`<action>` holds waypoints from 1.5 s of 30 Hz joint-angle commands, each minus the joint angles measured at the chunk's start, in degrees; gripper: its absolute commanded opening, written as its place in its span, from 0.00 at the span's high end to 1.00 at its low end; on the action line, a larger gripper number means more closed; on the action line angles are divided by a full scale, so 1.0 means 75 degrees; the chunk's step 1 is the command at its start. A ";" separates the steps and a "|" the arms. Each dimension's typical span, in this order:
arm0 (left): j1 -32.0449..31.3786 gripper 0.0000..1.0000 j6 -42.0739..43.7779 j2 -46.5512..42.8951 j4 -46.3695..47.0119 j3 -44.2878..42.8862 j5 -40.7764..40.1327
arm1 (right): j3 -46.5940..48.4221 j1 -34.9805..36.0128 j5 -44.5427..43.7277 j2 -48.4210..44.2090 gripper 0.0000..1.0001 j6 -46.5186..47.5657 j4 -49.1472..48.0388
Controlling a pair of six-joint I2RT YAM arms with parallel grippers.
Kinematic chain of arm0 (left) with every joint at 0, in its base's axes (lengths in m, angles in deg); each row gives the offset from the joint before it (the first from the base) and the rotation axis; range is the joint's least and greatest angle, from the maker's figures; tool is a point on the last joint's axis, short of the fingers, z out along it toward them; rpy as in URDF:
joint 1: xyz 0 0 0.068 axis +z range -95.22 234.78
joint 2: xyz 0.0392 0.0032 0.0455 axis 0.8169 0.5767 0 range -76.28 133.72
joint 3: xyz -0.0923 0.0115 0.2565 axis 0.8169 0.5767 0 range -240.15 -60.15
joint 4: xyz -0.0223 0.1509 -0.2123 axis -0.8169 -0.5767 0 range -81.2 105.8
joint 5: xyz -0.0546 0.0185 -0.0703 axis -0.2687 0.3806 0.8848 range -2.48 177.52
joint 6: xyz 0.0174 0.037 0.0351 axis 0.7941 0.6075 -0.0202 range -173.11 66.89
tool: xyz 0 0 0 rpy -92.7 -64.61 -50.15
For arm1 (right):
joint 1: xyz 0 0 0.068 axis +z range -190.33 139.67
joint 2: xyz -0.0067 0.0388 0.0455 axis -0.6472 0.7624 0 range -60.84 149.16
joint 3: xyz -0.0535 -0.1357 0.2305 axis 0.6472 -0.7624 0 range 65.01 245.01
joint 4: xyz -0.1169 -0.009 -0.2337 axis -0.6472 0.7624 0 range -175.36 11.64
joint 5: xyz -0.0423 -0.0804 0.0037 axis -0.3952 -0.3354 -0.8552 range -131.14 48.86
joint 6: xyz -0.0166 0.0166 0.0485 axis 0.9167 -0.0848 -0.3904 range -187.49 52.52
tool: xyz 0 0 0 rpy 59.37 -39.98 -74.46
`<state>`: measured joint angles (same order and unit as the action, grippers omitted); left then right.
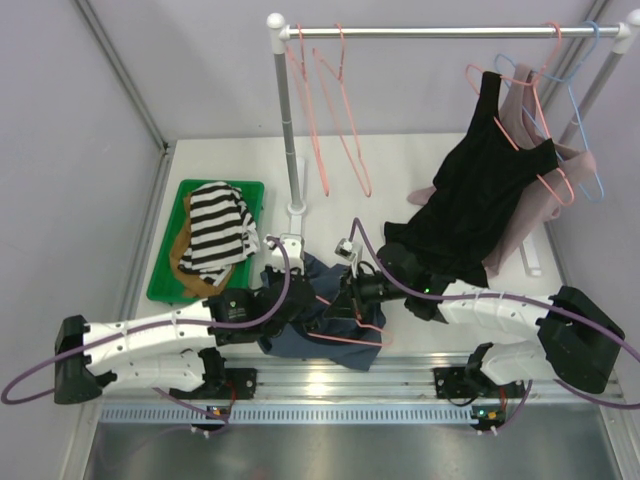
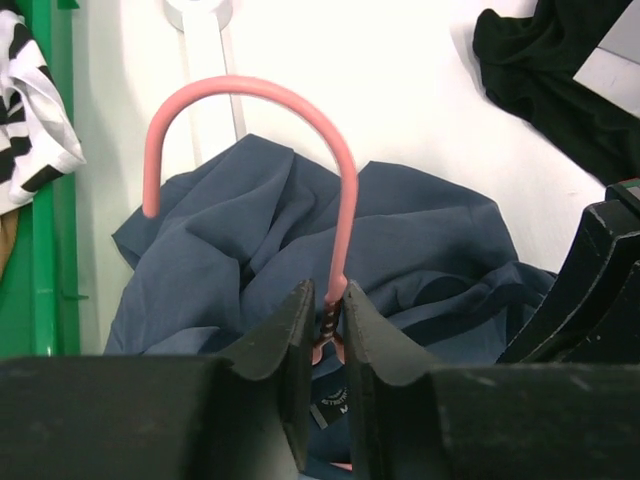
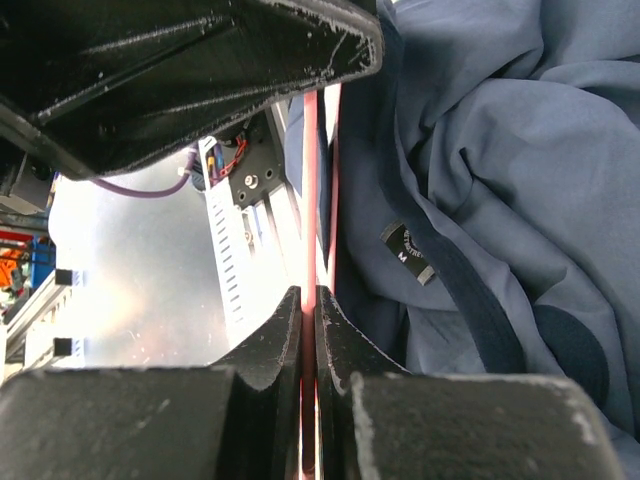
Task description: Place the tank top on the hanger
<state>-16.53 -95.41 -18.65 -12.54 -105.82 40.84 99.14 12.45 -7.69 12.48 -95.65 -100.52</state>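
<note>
The slate-blue tank top (image 1: 335, 325) lies crumpled at the table's near middle, also in the left wrist view (image 2: 250, 250) and the right wrist view (image 3: 500, 150). A salmon-pink hanger (image 1: 350, 338) lies across it. My left gripper (image 2: 328, 300) is shut on the hanger's twisted neck, just below its hook (image 2: 250, 95). My right gripper (image 3: 310, 310) is shut on the hanger's wire (image 3: 312, 200), beside the top's neck label (image 3: 408, 252). In the top view both grippers meet over the top, left gripper (image 1: 300, 300), right gripper (image 1: 345, 295).
A rail (image 1: 450, 32) at the back carries pink hangers (image 1: 340, 110), a black top (image 1: 480, 195), a mauve-beige top (image 1: 530, 215) and a light-blue hanger (image 1: 585, 150). A green bin (image 1: 168, 270) with a striped garment (image 1: 215, 230) stands at the left. The rail's post (image 1: 288, 130) stands behind the tank top.
</note>
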 commanded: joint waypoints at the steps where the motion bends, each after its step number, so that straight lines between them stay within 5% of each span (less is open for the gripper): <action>1: -0.0031 0.80 0.0051 -0.0171 0.0556 0.0042 -0.0210 | 0.0289 0.0170 -0.0112 -0.0096 1.00 0.0110 -0.0393; 4: -0.0031 1.00 0.0202 -0.0242 0.0556 0.0042 -0.0222 | 0.0336 0.0194 -0.0300 -0.0120 1.00 0.0099 -0.0195; 11: -0.0031 1.00 0.0531 -0.0348 0.0509 -0.0016 -0.0187 | 0.0593 0.0182 -0.0943 -0.0190 0.93 0.0134 0.0497; 17: -0.0031 1.00 0.0683 -0.0172 0.0122 -0.0192 -0.0140 | 0.0863 0.0182 -0.1914 -0.0599 0.61 0.0099 0.1504; 21: -0.0031 1.00 0.0648 -0.0160 -0.0089 -0.0227 -0.0163 | 0.1016 0.0182 -0.2724 -0.1313 0.51 0.0064 0.2383; 27: -0.0031 1.00 0.0648 -0.0312 -0.0182 -0.0204 -0.0233 | 0.1144 0.0147 -0.4189 -0.2661 0.51 -0.0112 0.3999; 31: -0.0031 1.00 0.0613 -0.0394 -0.0276 -0.0227 -0.0269 | 0.1273 0.0135 -0.4437 -0.2640 0.61 -0.0030 0.5066; 45: -0.0031 1.00 0.0695 -0.0441 -0.0335 -0.0368 -0.0304 | 0.0887 0.0182 -0.4167 -0.2066 0.70 0.0169 0.5220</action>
<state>-16.53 -90.82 -21.43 -15.51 -106.06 40.10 105.50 13.23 -38.68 -4.53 -95.52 -60.66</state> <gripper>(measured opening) 0.068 0.303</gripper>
